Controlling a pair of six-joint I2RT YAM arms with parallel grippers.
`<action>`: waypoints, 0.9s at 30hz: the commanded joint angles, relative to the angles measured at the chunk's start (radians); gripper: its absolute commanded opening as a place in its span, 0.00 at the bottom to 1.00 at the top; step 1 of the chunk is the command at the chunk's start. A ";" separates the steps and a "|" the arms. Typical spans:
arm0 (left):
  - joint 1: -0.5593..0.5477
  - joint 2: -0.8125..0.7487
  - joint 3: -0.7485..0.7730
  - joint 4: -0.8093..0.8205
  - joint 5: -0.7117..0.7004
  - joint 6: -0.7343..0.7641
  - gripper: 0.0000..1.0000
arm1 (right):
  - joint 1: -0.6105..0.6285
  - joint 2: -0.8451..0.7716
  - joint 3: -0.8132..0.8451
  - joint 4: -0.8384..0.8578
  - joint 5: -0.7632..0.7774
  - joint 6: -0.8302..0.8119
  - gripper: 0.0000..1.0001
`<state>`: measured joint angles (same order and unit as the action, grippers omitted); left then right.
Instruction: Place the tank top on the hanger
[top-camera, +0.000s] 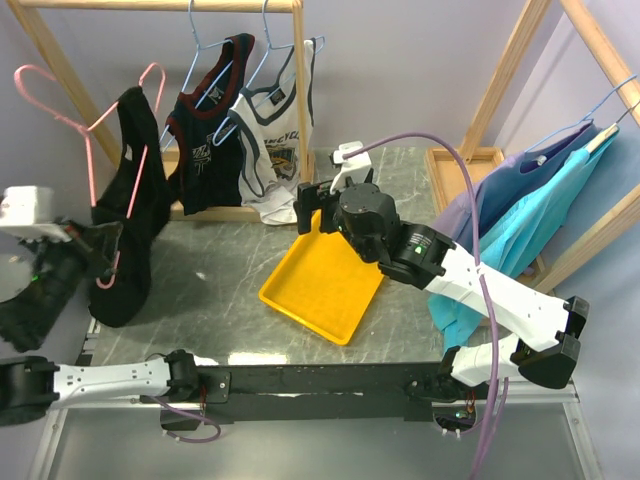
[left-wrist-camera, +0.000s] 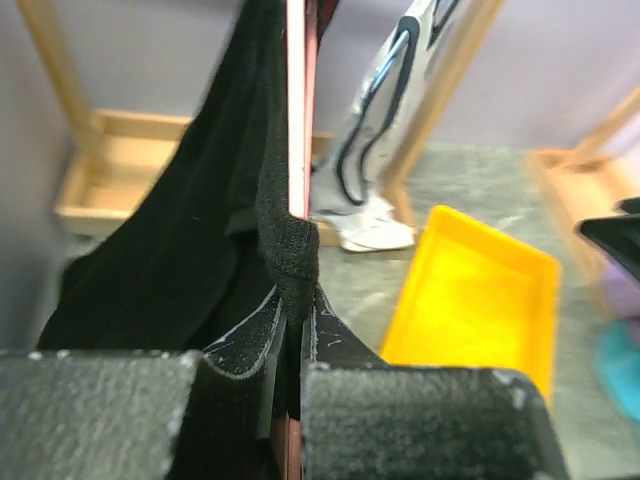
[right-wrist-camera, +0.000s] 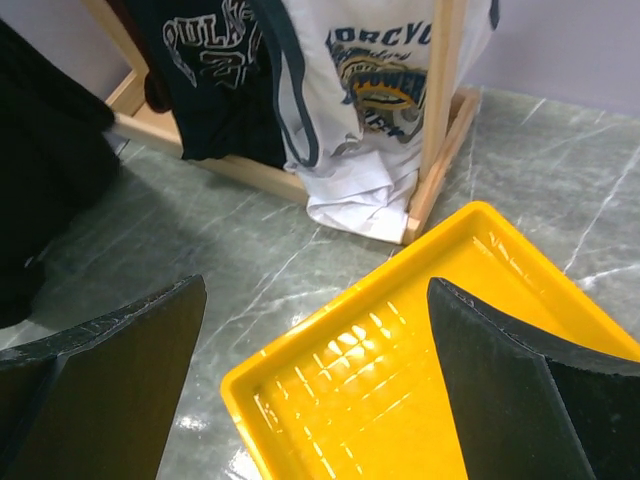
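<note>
The black tank top hangs draped on the pink-red wire hanger at the far left, held above the table. My left gripper is shut on the hanger's lower wire with black fabric pinched in as well. In the left wrist view the hanger runs straight up from the closed gripper, with the tank top folded over it. My right gripper is open and empty over the far end of the yellow tray; its wrist view shows the gripper wide open above the tray.
A navy jersey and a white jersey hang on light blue hangers from the wooden rack at the back. Blue garments hang on a second rack at the right. The rack's base board stands by the tray.
</note>
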<state>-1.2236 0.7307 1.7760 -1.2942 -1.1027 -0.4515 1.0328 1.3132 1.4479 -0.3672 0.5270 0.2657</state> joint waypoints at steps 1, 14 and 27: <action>-0.099 -0.053 -0.041 -0.077 -0.134 -0.214 0.01 | -0.007 -0.014 -0.032 0.007 -0.032 0.027 1.00; -0.051 0.166 0.143 -0.077 -0.355 0.006 0.01 | -0.007 -0.055 -0.106 0.011 -0.038 0.035 1.00; 0.244 0.151 -0.167 0.530 -0.288 0.682 0.01 | -0.007 -0.039 -0.095 0.013 -0.070 0.049 1.00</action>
<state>-1.0901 0.8883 1.6600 -1.0309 -1.4525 -0.0368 1.0309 1.2911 1.3392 -0.3794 0.4717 0.3012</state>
